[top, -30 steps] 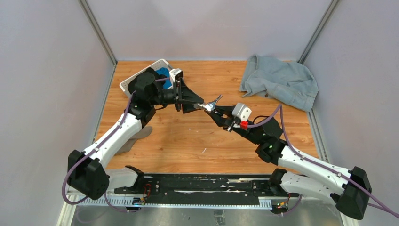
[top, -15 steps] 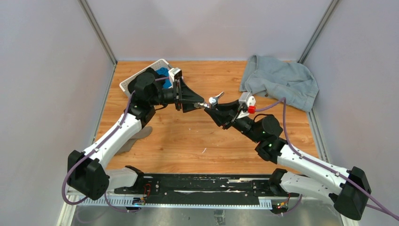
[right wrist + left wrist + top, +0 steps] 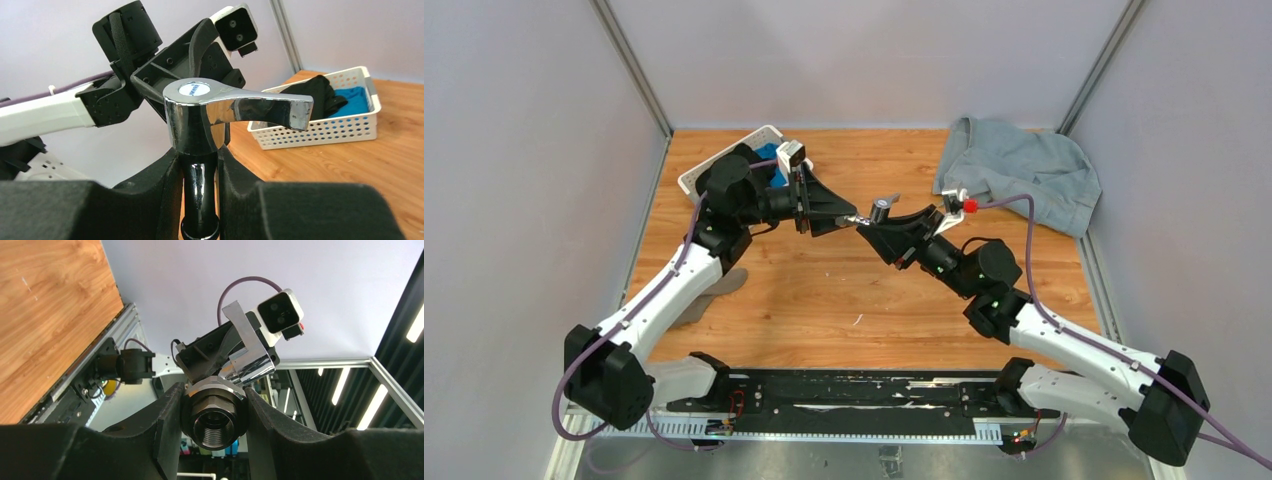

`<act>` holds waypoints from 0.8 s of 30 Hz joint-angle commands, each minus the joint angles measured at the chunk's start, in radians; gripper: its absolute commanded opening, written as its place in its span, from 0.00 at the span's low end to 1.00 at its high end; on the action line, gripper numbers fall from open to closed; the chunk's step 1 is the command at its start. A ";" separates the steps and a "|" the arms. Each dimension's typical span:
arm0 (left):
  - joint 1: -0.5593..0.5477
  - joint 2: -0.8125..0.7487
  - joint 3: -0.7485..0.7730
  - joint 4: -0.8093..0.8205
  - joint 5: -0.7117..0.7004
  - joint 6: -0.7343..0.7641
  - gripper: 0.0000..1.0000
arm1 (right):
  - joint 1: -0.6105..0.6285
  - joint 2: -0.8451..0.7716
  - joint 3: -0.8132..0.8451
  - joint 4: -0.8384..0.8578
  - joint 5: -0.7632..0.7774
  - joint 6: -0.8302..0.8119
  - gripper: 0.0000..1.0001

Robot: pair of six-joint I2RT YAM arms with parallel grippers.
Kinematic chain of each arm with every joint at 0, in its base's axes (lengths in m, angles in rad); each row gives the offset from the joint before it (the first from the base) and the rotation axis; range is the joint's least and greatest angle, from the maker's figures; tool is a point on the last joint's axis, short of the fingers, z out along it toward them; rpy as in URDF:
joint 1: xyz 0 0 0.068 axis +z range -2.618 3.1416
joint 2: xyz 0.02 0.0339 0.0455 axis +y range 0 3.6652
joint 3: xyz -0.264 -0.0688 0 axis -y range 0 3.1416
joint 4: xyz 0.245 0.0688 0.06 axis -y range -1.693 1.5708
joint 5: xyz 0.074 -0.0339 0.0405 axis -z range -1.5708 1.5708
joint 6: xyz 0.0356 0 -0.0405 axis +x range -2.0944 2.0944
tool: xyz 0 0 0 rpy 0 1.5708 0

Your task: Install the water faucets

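Above the middle of the table [image 3: 824,290], somewhat nearer its far edge, both arms meet in mid-air with the two faucet parts between them. The left gripper [image 3: 848,217] is clamped on the threaded fitting [image 3: 215,405], its black fingers [image 3: 165,425] pressing the sides of the grey hexagonal body, the open threaded bore facing the wrist camera. The right gripper [image 3: 873,224] is closed on the tap [image 3: 200,115], pinching its slim chrome stem below the cap, with the lever handle sticking out sideways above the pads [image 3: 150,200]. From the left wrist view the tap's base sits against the far end of the fitting; whether the threads have caught cannot be told. Both pieces look like solid metal: rigid, small, light for these arms, and not fragile. The polished chrome is probably slippery, and a round stem may spin within the pads when twisted, so a hold close under the cap seems wise. The fitting's flats offer the surer grip. Misaligned axes would risk cross-threading. A white basket [image 3: 320,132] sits at the far left corner.
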 commanded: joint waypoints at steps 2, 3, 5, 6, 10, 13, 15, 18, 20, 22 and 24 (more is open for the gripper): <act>-0.029 -0.033 -0.011 0.044 0.037 0.052 0.00 | -0.029 0.036 0.008 0.002 -0.030 0.205 0.00; -0.030 -0.033 -0.012 0.054 0.034 0.060 0.00 | -0.033 0.037 0.009 0.003 -0.036 0.233 0.00; -0.029 -0.031 -0.013 0.066 0.019 0.082 0.00 | -0.044 0.036 0.009 0.007 -0.049 0.273 0.00; -0.029 -0.030 -0.014 0.069 0.008 0.088 0.00 | -0.050 0.035 0.008 0.008 -0.055 0.297 0.00; -0.030 -0.025 -0.032 0.132 -0.025 0.106 0.00 | -0.094 0.034 0.002 0.017 -0.088 0.410 0.00; -0.029 -0.032 -0.037 0.146 -0.058 0.160 0.00 | -0.130 0.043 0.001 0.020 -0.132 0.491 0.00; -0.029 -0.041 -0.046 0.164 -0.084 0.204 0.00 | -0.145 0.048 0.005 0.021 -0.159 0.534 0.00; -0.030 -0.061 -0.070 0.203 -0.125 0.268 0.00 | -0.160 0.046 0.015 0.003 -0.178 0.580 0.00; -0.030 -0.079 -0.095 0.258 -0.150 0.291 0.00 | -0.174 0.045 0.025 -0.018 -0.197 0.613 0.00; -0.030 -0.092 -0.123 0.330 -0.171 0.297 0.00 | -0.192 0.046 0.042 -0.054 -0.230 0.646 0.00; -0.030 -0.097 -0.147 0.411 -0.176 0.293 0.00 | -0.207 0.055 0.072 -0.122 -0.273 0.670 0.00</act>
